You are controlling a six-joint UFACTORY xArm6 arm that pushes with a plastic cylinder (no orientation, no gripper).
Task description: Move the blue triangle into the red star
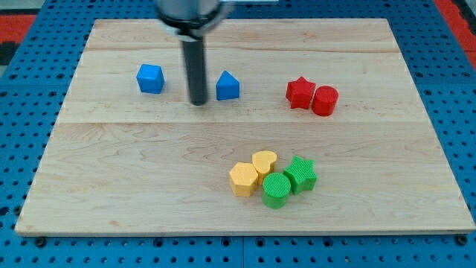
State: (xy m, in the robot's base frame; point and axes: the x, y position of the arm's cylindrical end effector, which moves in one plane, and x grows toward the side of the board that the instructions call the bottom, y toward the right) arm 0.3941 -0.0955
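The blue triangle (227, 86) sits on the wooden board (111, 164) a little above the middle. The red star (300, 92) lies to the view's right of it, apart from it by a clear gap. A red cylinder (325, 100) touches the star's right side. My tip (198, 102) stands just to the left of the blue triangle, close to it with a narrow gap showing. The dark rod rises from the tip to the view's top.
A blue cube (150, 78) lies left of my tip. A cluster sits at the lower middle: a yellow hexagon (244, 179), a yellow heart (264, 161), a green cylinder (277, 190) and a green star (301, 174). Blue pegboard surrounds the board.
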